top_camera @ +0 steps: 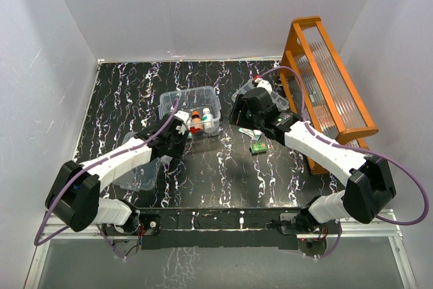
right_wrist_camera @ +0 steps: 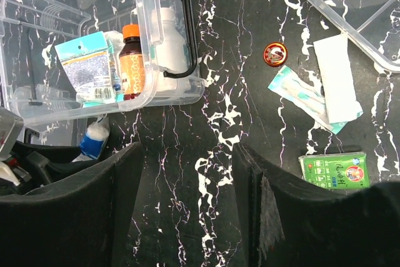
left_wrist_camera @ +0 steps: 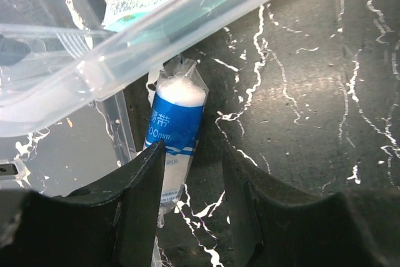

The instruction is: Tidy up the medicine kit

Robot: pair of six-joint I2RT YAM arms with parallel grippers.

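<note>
The medicine kit's clear box (top_camera: 164, 107) stands at mid-table with a black handle (right_wrist_camera: 185, 23). It holds an orange-capped brown bottle (right_wrist_camera: 132, 60), a white bottle (right_wrist_camera: 169, 42) and a printed packet (right_wrist_camera: 87, 70). A bandage roll in a blue and white wrapper (left_wrist_camera: 178, 123) lies on the table against the box's near edge, and also shows in the right wrist view (right_wrist_camera: 94, 142). My left gripper (left_wrist_camera: 194, 161) is open just above the roll, its left finger over the roll's near end. My right gripper (right_wrist_camera: 187, 161) is open and empty over bare table, right of the box.
A red round tin (right_wrist_camera: 274, 54), a teal sachet (right_wrist_camera: 300, 95), a white pad (right_wrist_camera: 337, 79) and a green packet (right_wrist_camera: 331, 170) lie right of the box. A clear tray (right_wrist_camera: 356, 10) lies beyond them. A clear lid (top_camera: 139, 174) lies under the left arm. The orange rack (top_camera: 331, 93) stands at the right.
</note>
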